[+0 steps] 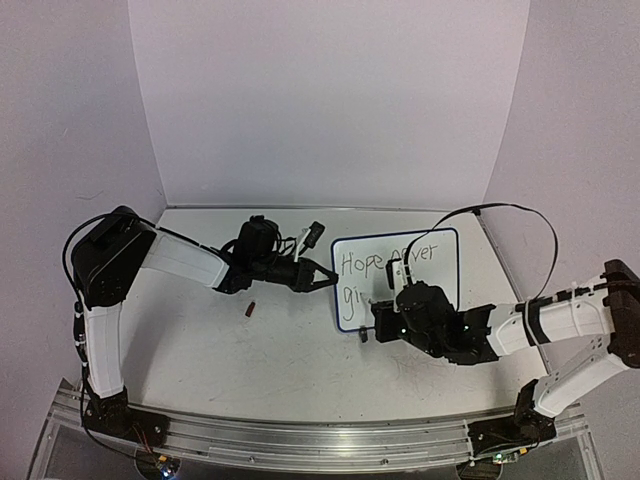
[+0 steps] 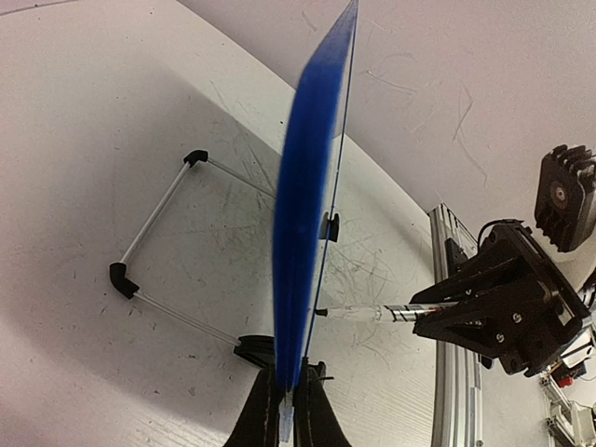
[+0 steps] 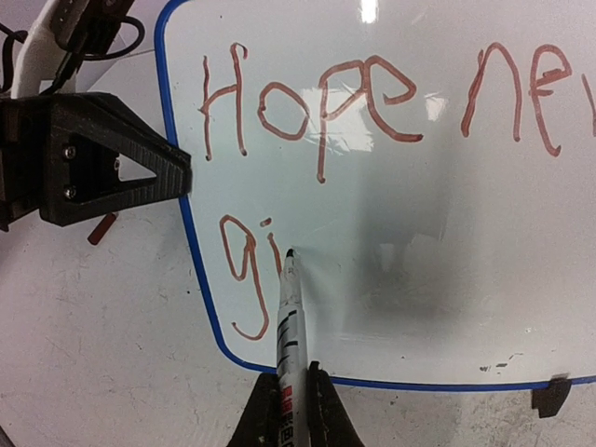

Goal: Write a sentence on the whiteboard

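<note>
The whiteboard stands upright right of centre, blue-framed. My left gripper is shut on its left edge; in the left wrist view the board shows edge-on between my jaws. The sentence reads "Hope nev…" on the top line and "gi" below, in reddish-brown ink. My right gripper is shut on a white marker, whose tip touches the board just right of "gi". The marker and right gripper also show in the left wrist view.
A small dark-red cap lies on the table left of the board. The white wire stand props the board from behind. A black clip foot sits at the board's lower edge. An aluminium rail runs along the near edge.
</note>
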Motion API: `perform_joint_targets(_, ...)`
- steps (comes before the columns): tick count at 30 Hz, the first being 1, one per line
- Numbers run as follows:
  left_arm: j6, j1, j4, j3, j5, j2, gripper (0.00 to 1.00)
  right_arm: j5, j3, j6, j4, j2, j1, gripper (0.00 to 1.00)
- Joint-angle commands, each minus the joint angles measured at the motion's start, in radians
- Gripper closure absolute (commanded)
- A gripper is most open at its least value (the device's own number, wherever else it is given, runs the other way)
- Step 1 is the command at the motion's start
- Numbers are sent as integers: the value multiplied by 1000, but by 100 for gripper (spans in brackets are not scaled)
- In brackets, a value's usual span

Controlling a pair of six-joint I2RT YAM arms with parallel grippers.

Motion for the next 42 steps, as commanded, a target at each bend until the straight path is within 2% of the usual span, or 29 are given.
perform_joint_targets(1, 15, 9, -36, 3, -2, -53, 100, 4, 17, -10, 31, 28, -7, 100)
perform_joint_targets(24, 18, 9, -42, 8, -1, -51, 100, 91, -4, 25, -17, -32, -28, 100)
perform_joint_targets(42, 22, 9, -44, 16, 2, -42, 100, 8, 22, -48, 53, 34, -29, 100)
